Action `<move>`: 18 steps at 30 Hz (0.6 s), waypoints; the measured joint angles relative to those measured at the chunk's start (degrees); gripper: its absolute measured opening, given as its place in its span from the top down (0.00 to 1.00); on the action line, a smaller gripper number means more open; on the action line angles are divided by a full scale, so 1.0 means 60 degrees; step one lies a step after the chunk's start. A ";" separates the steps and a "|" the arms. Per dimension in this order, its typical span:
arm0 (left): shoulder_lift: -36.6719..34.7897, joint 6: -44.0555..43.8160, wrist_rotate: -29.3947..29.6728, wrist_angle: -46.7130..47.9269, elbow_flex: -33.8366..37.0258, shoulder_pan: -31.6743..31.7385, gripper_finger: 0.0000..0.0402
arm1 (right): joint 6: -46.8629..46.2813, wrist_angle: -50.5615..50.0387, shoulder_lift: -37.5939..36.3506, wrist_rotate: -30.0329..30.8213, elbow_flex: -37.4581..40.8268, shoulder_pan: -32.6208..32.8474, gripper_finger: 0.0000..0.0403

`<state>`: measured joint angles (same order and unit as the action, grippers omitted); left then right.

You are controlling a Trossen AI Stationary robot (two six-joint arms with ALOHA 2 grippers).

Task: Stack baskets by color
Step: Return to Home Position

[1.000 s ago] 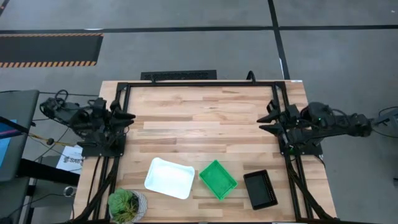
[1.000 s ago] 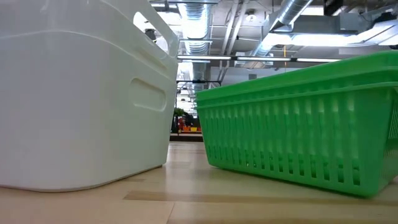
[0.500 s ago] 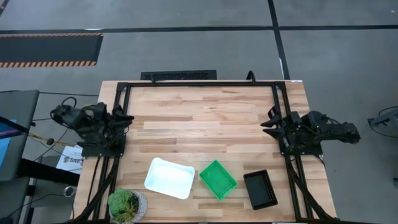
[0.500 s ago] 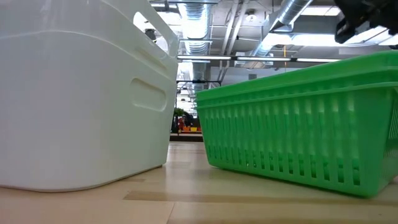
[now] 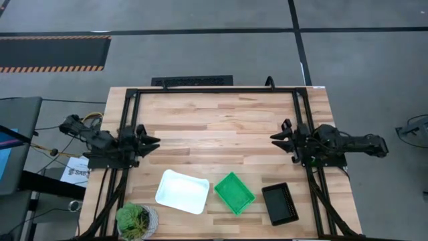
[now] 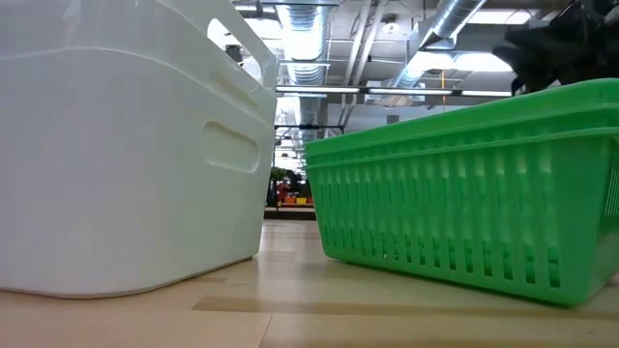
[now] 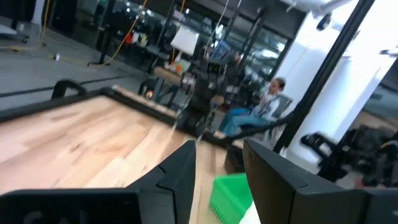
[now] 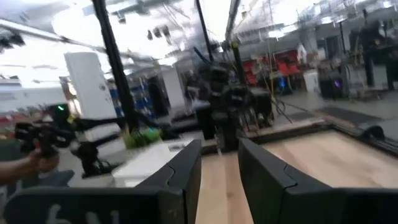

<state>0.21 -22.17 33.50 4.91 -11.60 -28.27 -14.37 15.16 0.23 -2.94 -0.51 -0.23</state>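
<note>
Three baskets stand on their bases in a row along the table's near edge: a white smooth-walled basket (image 5: 182, 191), a green mesh basket (image 5: 234, 193) and a black mesh basket (image 5: 279, 203). In the low view the white basket (image 6: 126, 155) and the green basket (image 6: 464, 203) fill the foreground. My left gripper (image 5: 152, 141) is held well up at the table's left side, pointing level toward the middle, open and with nothing in it (image 7: 219, 149). My right gripper (image 5: 275, 138) mirrors it at the right side, also open with nothing in it (image 8: 219, 146). Both are well clear of the baskets.
A round potted green plant (image 5: 137, 221) sits at the near left corner. Black frame rails (image 5: 214, 90) run along the far edge and down both sides. Bare wood (image 5: 214, 127) lies between the grippers. A seated person (image 7: 267, 102) shows beyond the table.
Both arms have folded down, and both grippers have sunk toward the table. Seen from above, each has also shifted a little toward the near edge, and the left one toward the table's middle. In the low view a dark arm has come in at the upper right. The baskets have kept still.
</note>
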 joint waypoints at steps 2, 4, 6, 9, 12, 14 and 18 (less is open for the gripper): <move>0.0002 -0.0015 0.0011 -0.0161 0.0433 0.0004 0.70 | -0.0089 -0.0238 0.0025 0.0007 0.0004 -0.0092 0.68; 0.0005 -0.0012 0.0039 -0.0379 0.0782 0.0004 0.70 | -0.0059 -0.0508 0.0020 0.0005 0.0004 -0.0184 0.68; 0.0000 -0.0011 0.0192 -0.0514 0.1103 0.0000 0.70 | 0.0025 -0.0688 -0.0006 0.0007 0.0004 -0.0272 0.68; 0.0024 -0.0068 0.0476 -0.0595 0.1502 0.0003 0.70 | 0.0114 -0.1124 0.0007 0.0007 0.0007 -0.0375 0.68; 0.0072 0.0234 0.0354 -0.0670 0.1524 0.0004 0.70 | 0.0119 -0.1298 0.0011 0.0007 0.0007 -0.0437 0.68; -0.0014 0.0486 0.0196 -0.0641 0.1523 0.0004 0.70 | 0.0244 -0.1265 0.0007 0.0006 0.0007 -0.0441 0.68; 0.0004 0.0684 -0.0012 -0.0627 0.1520 0.0004 0.70 | 0.0589 -0.1348 0.0011 0.0004 0.0011 -0.0427 0.68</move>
<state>0.23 -18.07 33.42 1.15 -2.48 -28.25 -10.83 7.07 0.30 -2.91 -0.45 -2.79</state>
